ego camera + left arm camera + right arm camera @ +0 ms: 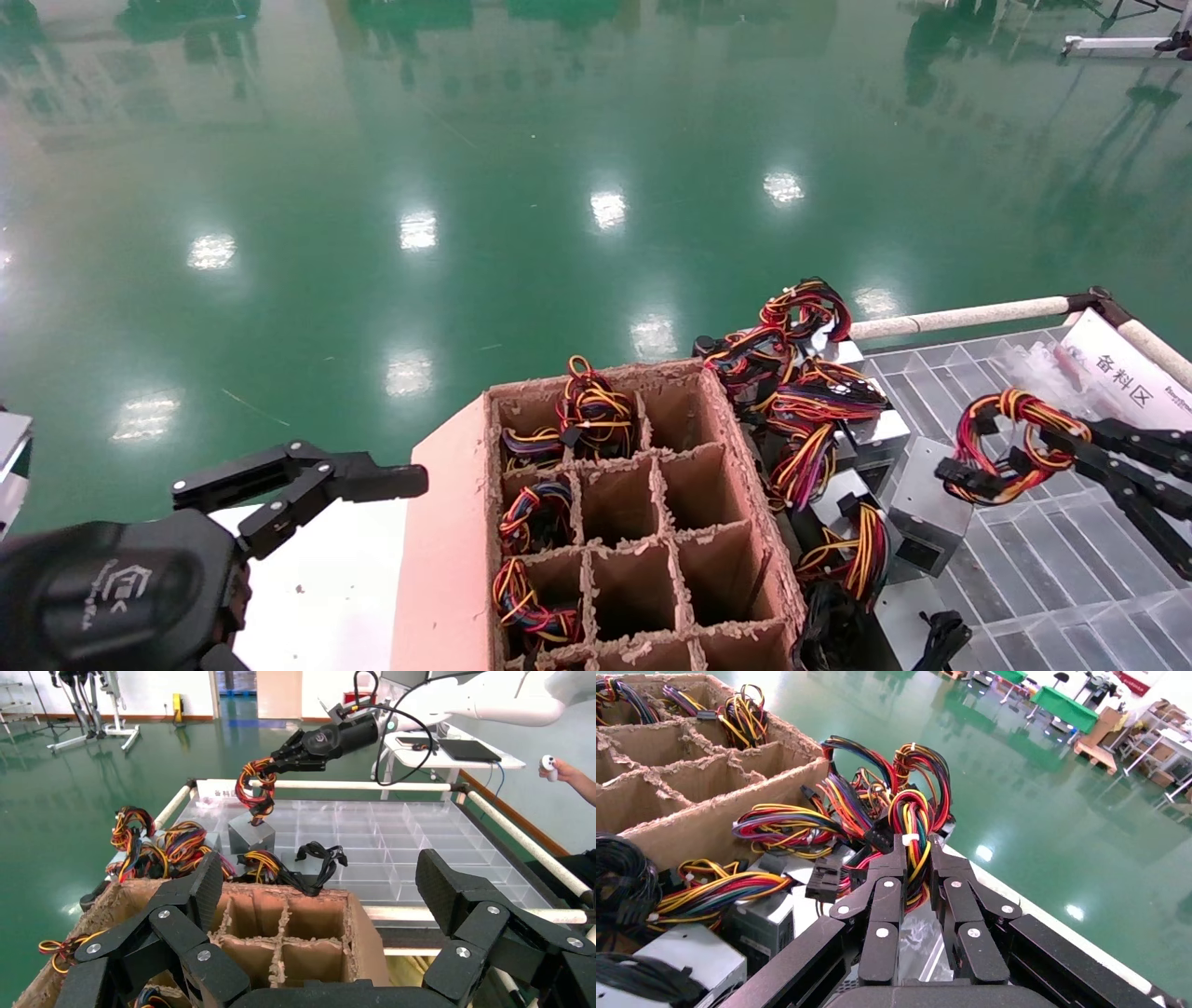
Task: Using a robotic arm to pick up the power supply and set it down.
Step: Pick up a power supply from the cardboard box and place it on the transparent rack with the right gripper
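1. Nearest us, our left gripper [307, 489] hangs idle just off the left side of the cardboard divider box [447, 559], its fingers spread wide and holding nothing; its wrist view shows both black fingers [190, 903] apart above the box cells.
2. The cardboard divider box stands in front of us. Several of its left-hand cells hold coloured wire bundles [587, 410], while the cells nearer its right wall look empty.
3. Against the box's right wall lies a heap of other supplies [819, 410], silver cases tangled with red, yellow and black wiring.
4. Right of the box, beyond that heap, our right gripper [1071, 447] is clenched on the wire loop [1010, 443] of the power supply [922, 508]; in its wrist view the wires [914, 836] pass between the closed fingertips.
5. The power supply's grey case hangs below that loop, over the clear plastic tray [1052, 568]; we cannot tell whether the case touches it.
6. Farther right of the box, a white label card [1131, 373] leans at the tray's far rail.
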You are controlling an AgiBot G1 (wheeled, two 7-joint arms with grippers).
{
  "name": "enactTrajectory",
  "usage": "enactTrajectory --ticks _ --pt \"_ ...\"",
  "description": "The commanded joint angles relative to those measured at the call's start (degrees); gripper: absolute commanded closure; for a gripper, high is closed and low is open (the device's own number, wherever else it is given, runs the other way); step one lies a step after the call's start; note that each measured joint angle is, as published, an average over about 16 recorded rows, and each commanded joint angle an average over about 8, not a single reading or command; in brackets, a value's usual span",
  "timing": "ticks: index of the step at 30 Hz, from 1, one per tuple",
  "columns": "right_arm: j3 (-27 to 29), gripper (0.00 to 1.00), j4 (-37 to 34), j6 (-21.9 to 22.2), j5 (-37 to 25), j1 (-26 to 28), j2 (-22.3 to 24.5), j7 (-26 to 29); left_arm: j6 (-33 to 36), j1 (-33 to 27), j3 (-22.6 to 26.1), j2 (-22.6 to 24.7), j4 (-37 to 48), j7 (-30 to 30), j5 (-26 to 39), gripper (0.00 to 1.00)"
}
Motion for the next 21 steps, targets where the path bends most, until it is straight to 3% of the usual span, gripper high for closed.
enactTrajectory --ticks 1,21 --pt "0.45 1.0 0.27 0.18 0.49 -1.05 0.22 -0.02 0.0 0.0 0.0 0.0 0.0 0.0 0.0 0.0" --pt "4.75 1.0 0.09 -1.11 4.71 -10.5 2.69 -1.65 -0.01 0.0 0.02 -0.01 0.0 0.01 -0.01 0.0"
